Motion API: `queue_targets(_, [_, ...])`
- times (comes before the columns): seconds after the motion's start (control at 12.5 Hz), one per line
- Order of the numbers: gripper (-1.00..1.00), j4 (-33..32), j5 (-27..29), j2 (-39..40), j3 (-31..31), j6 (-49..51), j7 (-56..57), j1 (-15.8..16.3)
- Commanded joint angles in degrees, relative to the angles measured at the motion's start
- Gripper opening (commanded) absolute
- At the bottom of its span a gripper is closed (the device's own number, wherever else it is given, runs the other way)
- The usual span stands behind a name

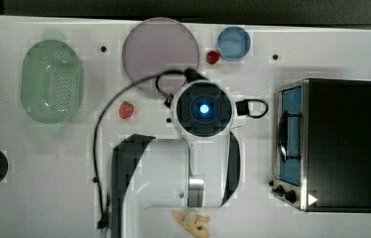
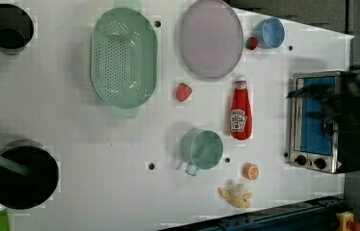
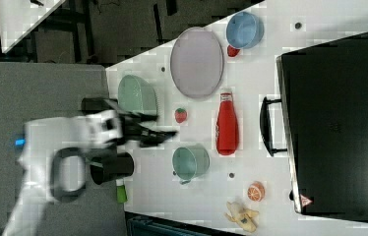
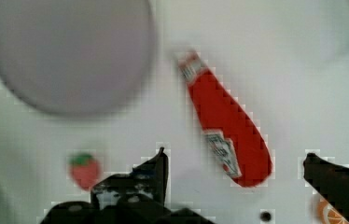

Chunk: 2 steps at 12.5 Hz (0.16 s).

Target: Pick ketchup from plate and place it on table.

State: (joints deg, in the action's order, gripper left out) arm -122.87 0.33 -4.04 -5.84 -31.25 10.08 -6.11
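Now my gripper (image 4: 234, 161) hangs wide open, empty, above the ketchup bottle (image 4: 226, 128), which lies flat on the table (image 2: 72, 139) just off the plate's (image 2: 211, 38) rim. Placing looks done; next, pull clear.

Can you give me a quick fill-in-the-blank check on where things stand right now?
1. The ketchup lies on the ____, not on the plate.
2. The claw is ____, holding nothing.
3. In the left view, the strawberry lies between the ketchup and the green ____.
Missing words: table; open; basket
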Motion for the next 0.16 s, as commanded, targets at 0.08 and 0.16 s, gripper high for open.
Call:
queue_targets(0.08, [1.0,7.39,0.03,-5.24,-0.8,10.68,-11.78,-0.36])
queue_targets(0.16, [1.0,9.61,0.03,-6.15,-0.86,16.15,-12.72,-0.36])
